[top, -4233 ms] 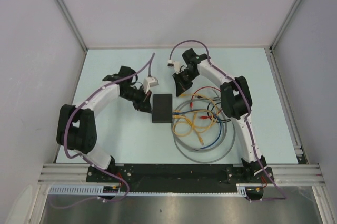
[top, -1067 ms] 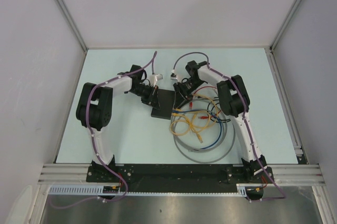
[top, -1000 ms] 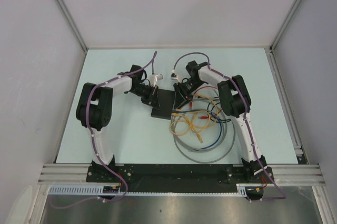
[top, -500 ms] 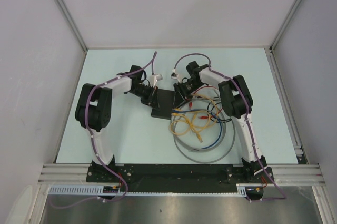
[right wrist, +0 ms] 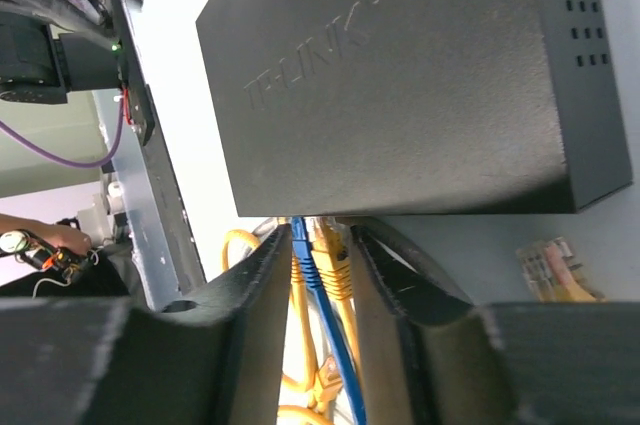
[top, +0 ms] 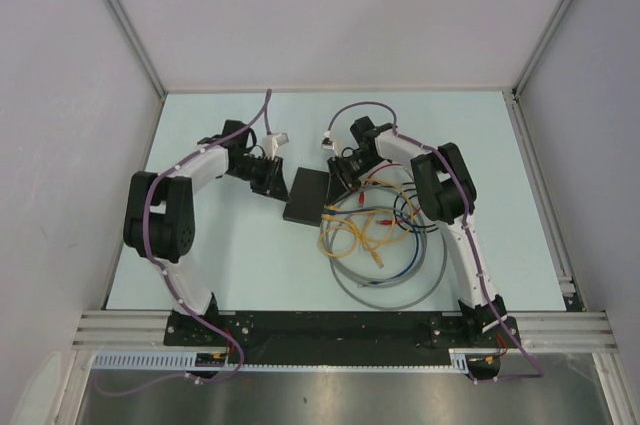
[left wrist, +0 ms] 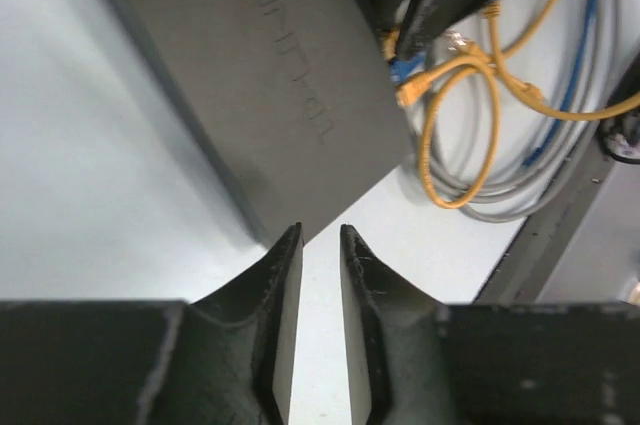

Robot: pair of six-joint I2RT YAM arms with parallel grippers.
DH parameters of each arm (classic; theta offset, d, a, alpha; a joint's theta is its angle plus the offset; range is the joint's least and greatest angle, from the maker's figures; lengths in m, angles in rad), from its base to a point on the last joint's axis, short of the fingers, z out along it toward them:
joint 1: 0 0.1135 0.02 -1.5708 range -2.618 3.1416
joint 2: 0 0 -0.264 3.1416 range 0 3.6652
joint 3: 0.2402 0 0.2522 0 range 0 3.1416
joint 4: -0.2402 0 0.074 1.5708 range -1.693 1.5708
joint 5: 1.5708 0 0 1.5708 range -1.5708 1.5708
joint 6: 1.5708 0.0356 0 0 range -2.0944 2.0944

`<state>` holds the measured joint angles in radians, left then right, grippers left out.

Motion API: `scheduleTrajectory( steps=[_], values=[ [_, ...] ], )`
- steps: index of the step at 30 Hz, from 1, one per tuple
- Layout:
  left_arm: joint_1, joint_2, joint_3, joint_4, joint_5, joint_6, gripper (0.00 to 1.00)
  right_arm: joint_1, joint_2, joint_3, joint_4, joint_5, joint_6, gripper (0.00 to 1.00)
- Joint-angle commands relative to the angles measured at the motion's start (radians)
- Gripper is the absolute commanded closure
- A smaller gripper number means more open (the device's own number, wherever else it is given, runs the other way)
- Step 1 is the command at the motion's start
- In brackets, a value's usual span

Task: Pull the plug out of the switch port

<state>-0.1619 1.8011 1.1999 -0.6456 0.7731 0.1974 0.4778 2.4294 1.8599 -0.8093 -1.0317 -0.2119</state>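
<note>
The switch [top: 305, 195] is a flat black box lying mid-table, with cables plugged into its right edge. In the right wrist view the switch [right wrist: 400, 75] fills the top. A blue plug [right wrist: 308, 255] and a yellow plug [right wrist: 335, 260] sit in its ports. My right gripper [right wrist: 322, 233] is part open at both plugs, which show in the gap between its fingers; from above it [top: 343, 173] is at the switch's far right corner. My left gripper [left wrist: 318, 240] is empty, with only a narrow gap between its fingers. It hovers just off the switch [left wrist: 260, 75], left of it from above [top: 268, 177].
A tangle of yellow, blue, red and black cables [top: 385, 230] and a grey cable loop [top: 395, 280] lie right of the switch. The cables also show in the left wrist view [left wrist: 480, 95]. A loose clear plug [right wrist: 550, 270] lies on the table. Walls enclose the table.
My left arm has swung left, off the switch's far left corner. The switch has shifted slightly left and turned a little. My right gripper has stayed at the port edge.
</note>
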Motion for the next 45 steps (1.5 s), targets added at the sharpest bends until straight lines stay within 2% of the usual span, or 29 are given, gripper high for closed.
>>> scheduleTrajectory(
  steps=[1,5,11,22,27,31,34,39,45],
  values=[
    [-0.039,0.021,0.015,0.009,0.124,0.000,0.76,0.024,0.079,-0.024,0.058,0.157,-0.063,0.66],
    [-0.076,0.081,0.038,0.011,0.108,-0.009,0.81,0.024,0.091,-0.036,0.064,0.173,-0.055,0.65],
    [-0.097,0.147,0.033,0.015,0.028,-0.006,0.84,0.035,0.094,-0.034,0.082,0.171,-0.017,0.63],
    [-0.099,0.181,0.029,0.043,0.008,-0.019,0.85,0.093,0.095,-0.057,0.002,0.260,-0.069,0.79],
    [-0.100,0.176,0.024,0.049,0.002,-0.021,0.85,0.090,0.096,-0.065,0.015,0.283,-0.047,0.75],
    [-0.100,0.173,0.020,0.047,-0.009,-0.015,0.85,0.116,0.083,-0.068,0.013,0.340,-0.052,0.90],
    [-0.100,0.173,0.020,0.044,-0.026,-0.012,0.85,0.119,0.069,-0.061,-0.002,0.363,-0.067,0.95],
    [-0.100,0.172,0.020,0.046,-0.044,-0.004,0.85,0.116,0.051,-0.012,-0.111,0.346,-0.138,1.00],
    [-0.100,0.175,0.040,0.038,-0.057,0.004,0.85,0.102,0.049,0.004,-0.208,0.338,-0.208,1.00]
  ],
)
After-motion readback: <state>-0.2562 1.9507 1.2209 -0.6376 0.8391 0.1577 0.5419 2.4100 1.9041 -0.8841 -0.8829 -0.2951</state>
